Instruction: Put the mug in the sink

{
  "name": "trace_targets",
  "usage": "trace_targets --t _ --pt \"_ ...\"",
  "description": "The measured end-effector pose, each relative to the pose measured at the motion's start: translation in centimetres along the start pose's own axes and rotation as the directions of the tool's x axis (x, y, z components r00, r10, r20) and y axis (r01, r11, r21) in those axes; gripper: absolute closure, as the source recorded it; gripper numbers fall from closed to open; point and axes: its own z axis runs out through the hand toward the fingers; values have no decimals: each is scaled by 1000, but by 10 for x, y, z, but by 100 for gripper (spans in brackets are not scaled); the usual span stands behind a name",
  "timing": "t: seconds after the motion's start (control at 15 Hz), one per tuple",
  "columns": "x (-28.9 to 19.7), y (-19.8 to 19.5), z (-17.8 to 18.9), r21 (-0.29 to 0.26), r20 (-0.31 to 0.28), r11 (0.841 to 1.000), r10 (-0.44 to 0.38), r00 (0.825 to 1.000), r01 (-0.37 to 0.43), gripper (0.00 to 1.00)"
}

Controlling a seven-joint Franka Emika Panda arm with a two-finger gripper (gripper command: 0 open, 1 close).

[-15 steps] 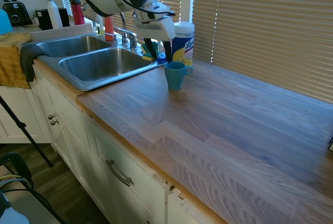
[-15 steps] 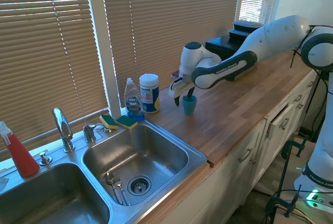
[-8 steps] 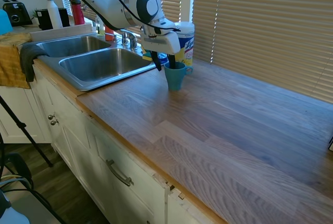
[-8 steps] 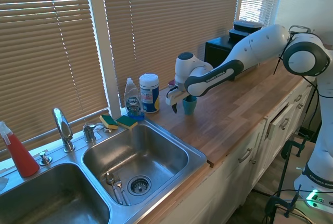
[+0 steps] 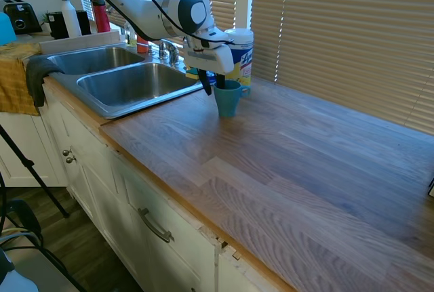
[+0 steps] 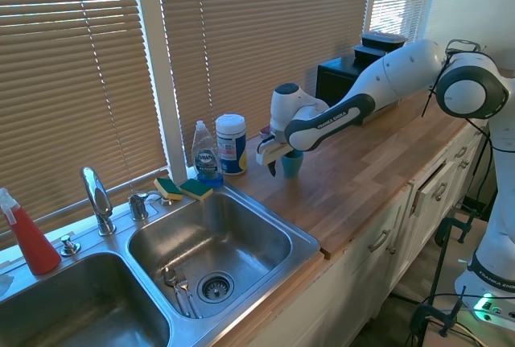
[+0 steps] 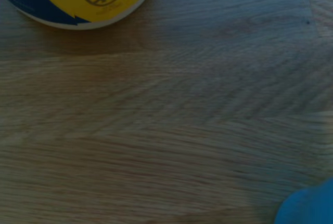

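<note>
One mug [image 5: 228, 97] stands beside one canister [image 5: 239, 56], by two sink basins [image 5: 129, 82].

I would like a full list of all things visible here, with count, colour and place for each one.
mug: 1, teal-blue, upright on the wooden counter beside the sink
sink: 1, steel, two basins, cutlery in the nearer basin
faucet: 1, chrome, behind the basins
wipes canister: 1, white and yellow, by the window behind the mug
dish soap bottle: 1, clear with blue liquid, next to the canister
sponges: 2, yellow-green, on the sink's back edge
spray bottle: 1, red, far side of the sink
toaster: 1, black, far counter
bottles: 2, white and red, near the toaster
cloth: 1, yellow, draped beyond the sink
gripper: 1, white with dark jaws, open, one jaw inside the mug, one outside
</note>
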Motion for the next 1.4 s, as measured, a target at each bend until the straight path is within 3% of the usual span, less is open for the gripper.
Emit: trace_targets --t 1.0,1.4 --pt "0 1 -5 36 -8 999 1 1000 -1 100" --pt "-47 -27 -67 82 -62 991 -101 993 106 100"
